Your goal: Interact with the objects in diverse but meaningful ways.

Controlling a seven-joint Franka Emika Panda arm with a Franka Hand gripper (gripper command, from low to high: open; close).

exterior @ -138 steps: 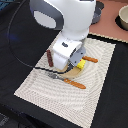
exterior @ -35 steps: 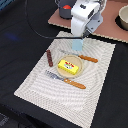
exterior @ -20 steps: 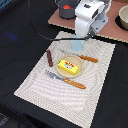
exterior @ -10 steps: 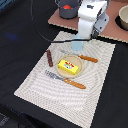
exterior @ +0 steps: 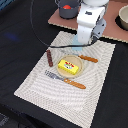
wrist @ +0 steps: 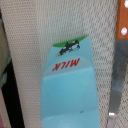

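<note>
The tool (exterior: 81, 41), its grip unclear, is hovering over the milk carton (wrist: 70, 90), risking nudging the knife (wrist: 118, 75) at its three o'clock.

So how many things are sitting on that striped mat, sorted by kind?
Cutlery: 2 (fork, knife)
Food: 3 (sausage, yellow packet, blue milk carton)
Plate: 1
Total: 6

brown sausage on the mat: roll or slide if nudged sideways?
The brown sausage looks cylindrical and lies flat, so a side push would probably roll it. The woven placemat likely adds friction, limiting sliding. It looks like a small, light toy, so easily displaced.
</note>
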